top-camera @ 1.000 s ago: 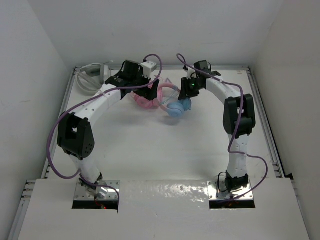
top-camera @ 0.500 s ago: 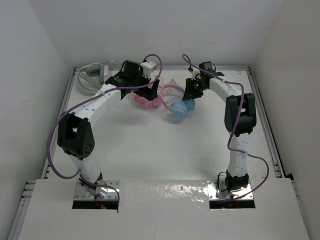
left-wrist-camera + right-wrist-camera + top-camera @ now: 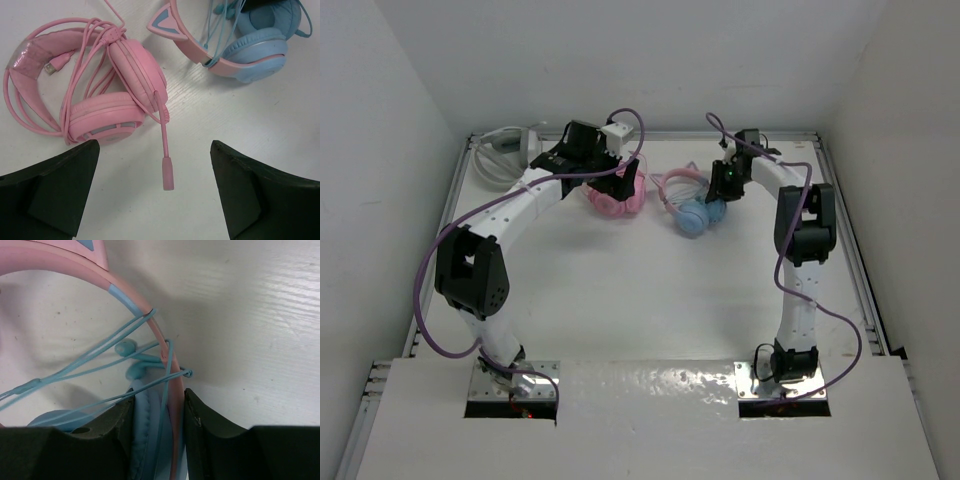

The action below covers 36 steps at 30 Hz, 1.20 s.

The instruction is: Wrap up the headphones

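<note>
The headphones [image 3: 694,208], with light-blue ear cups and a pink cat-ear headband, lie at the back middle of the table. My right gripper [image 3: 720,190] is shut on one ear cup and the headband end [image 3: 156,440]. The thin light-blue cable [image 3: 85,371] loops loosely across the headband in the right wrist view. The headphones also show at the top right of the left wrist view [image 3: 250,45]. My left gripper [image 3: 620,185] is open and empty above the all-pink headphones [image 3: 105,95], its jaws either side of the pink mic boom [image 3: 166,170].
The all-pink headphones [image 3: 613,200] lie left of the blue pair, with their cable bundled on them. Grey-white headphones [image 3: 505,152] sit at the back left corner. A raised rim [image 3: 845,220] edges the table.
My right gripper has dragged the blue headphones to the right, away from the all-pink pair. My left arm has not moved.
</note>
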Available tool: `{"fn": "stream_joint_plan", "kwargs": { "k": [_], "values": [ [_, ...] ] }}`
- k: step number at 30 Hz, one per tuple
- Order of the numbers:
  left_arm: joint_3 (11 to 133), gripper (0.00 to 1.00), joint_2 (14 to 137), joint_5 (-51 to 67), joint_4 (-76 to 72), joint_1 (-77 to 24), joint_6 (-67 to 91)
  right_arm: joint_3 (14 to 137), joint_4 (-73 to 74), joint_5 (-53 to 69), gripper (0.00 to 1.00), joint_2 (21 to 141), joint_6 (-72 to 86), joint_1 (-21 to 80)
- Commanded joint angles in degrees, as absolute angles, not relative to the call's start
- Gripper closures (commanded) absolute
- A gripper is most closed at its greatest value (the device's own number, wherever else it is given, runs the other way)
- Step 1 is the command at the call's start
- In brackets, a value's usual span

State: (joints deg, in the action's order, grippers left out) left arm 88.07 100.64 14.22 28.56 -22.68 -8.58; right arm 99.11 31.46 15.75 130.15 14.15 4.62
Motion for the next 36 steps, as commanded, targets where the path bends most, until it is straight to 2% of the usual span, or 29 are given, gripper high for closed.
{"fn": "stream_joint_plan", "kwargs": {
  "k": [1,4,8,9,12,13,15,16,19,24,29,34,35,36],
  "values": [
    [89.7,0.09,100.2,15.0,27.2,-22.1,-8.7,101.3,29.1,12.2,1.00,129.6,15.3,4.4],
    [89.8,0.09,100.2,15.1,27.2,-22.1,-8.6,101.7,28.9,7.7,0.95,129.7,15.6,4.1],
    [90.0,0.09,100.3,15.1,27.3,-22.1,-8.7,102.8,28.8,1.9,0.82,130.2,16.4,3.7],
    [90.0,0.09,100.2,15.2,27.3,-22.0,-8.7,102.9,28.6,0.2,0.75,130.2,16.6,3.5],
    [90.1,0.09,100.1,14.9,27.4,-22.1,-8.7,103.5,28.2,-2.3,0.65,130.0,17.0,3.3],
    [90.1,0.09,100.0,14.9,27.3,-22.1,-8.7,104.0,28.2,-3.1,0.55,129.9,16.8,3.3],
    [90.1,0.09,100.1,14.9,27.3,-22.1,-8.7,104.4,28.4,-3.2,0.43,129.6,16.1,3.3],
    [90.2,0.09,100.1,14.9,27.3,-22.1,-8.7,104.6,28.4,-1.9,0.33,129.3,15.5,3.3],
    [90.2,0.09,100.1,14.8,27.3,-22.1,-8.8,104.1,28.7,-0.2,0.18,127.5,13.5,3.3],
    [90.4,0.09,99.8,14.2,27.5,-22.1,-8.9,100.6,27.6,3.9,0.03,122.1,12.0,3.3],
    [90.4,0.09,98.3,12.4,27.8,-22.1,-9.5,93.0,22.5,7.2,0.01,109.8,11.9,3.3],
    [91.1,0.03,96.8,12.4,29.4,-20.6,-10.3,87.8,23.4,8.0,0.01,99.9,11.7,2.1],
    [91.3,0.03,96.6,12.6,29.7,-20.1,-10.5,88.0,25.3,8.8,0.04,98.4,11.8,1.2],
    [91.3,0.03,96.3,12.7,30.1,-19.5,-10.5,88.2,27.5,12.6,0.35,98.0,12.3,0.3]
  ]
}}
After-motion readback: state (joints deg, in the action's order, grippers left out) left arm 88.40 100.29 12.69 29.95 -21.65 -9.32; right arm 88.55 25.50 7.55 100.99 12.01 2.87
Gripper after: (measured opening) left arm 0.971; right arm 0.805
